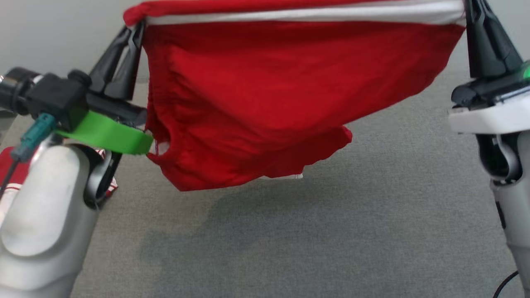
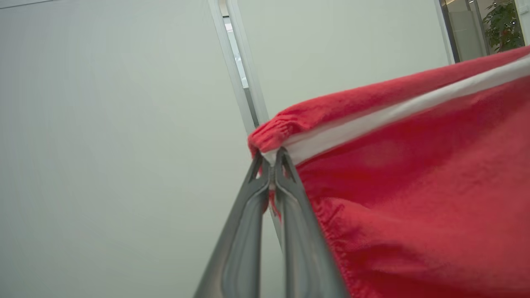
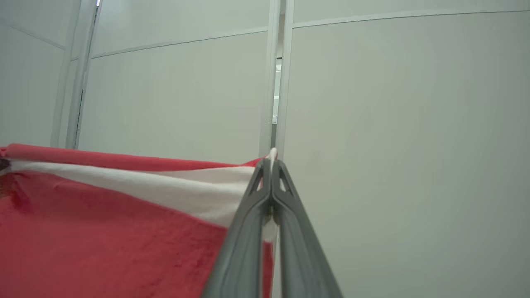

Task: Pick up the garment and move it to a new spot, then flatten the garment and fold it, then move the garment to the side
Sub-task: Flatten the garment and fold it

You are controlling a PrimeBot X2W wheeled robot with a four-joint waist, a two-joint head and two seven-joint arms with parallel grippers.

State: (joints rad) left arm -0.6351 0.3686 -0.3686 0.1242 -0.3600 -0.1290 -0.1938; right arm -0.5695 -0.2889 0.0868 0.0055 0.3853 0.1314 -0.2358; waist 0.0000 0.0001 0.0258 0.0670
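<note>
Garment [image 1: 265,103]: red, hanging above the grey surface [image 1: 372,207], its white-banded edge pinched tight in my left gripper [image 1: 136,30] and right gripper [image 1: 470,10]. Step: relocating. Next, I judge: lower, lay flat

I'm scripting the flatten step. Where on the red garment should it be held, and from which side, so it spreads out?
Grip the garment at both ends of its white-striped edge, each from its outer side, as the left gripper and right gripper do: that edge stretches straight and the body hangs open.
</note>
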